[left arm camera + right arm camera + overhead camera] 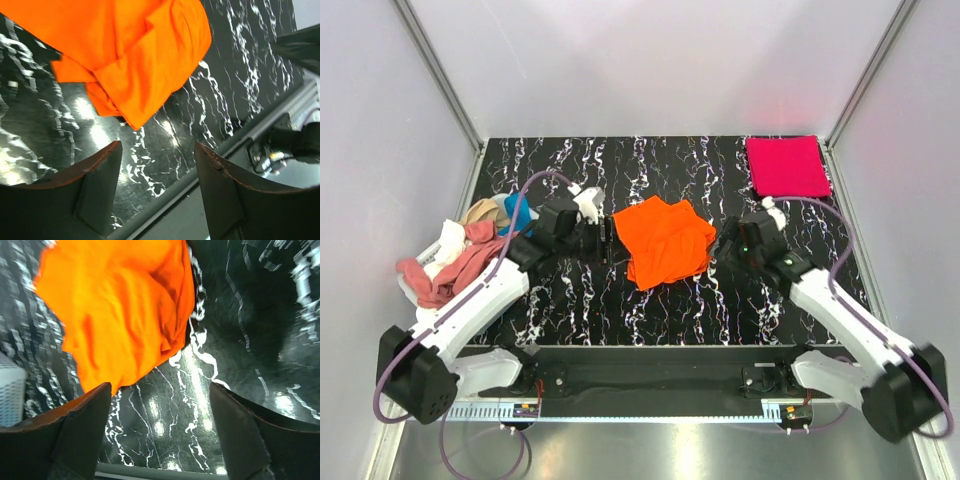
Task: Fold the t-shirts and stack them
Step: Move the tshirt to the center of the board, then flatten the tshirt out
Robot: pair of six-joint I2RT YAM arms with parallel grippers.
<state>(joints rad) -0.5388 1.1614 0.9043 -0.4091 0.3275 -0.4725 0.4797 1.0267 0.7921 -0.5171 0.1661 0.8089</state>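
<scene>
A bright orange t-shirt (663, 240) lies crumpled and partly folded in the middle of the black marbled table; it also shows in the left wrist view (125, 45) and the right wrist view (120, 310). A crimson-pink t-shirt (786, 166) lies folded flat at the far right corner. My left gripper (608, 238) is open and empty just left of the orange shirt. My right gripper (723, 246) is open and empty just right of it. A pile of dusty rose-red (455, 268), white (450, 238), tan (480, 211) and blue (517, 212) shirts sits at the left edge.
The shirt pile at the left lies in and over a white basket (504, 205), whose corner also shows in the right wrist view (11, 395). Grey walls and metal posts enclose the table. The table's near edge rail (165, 200) runs below the left gripper.
</scene>
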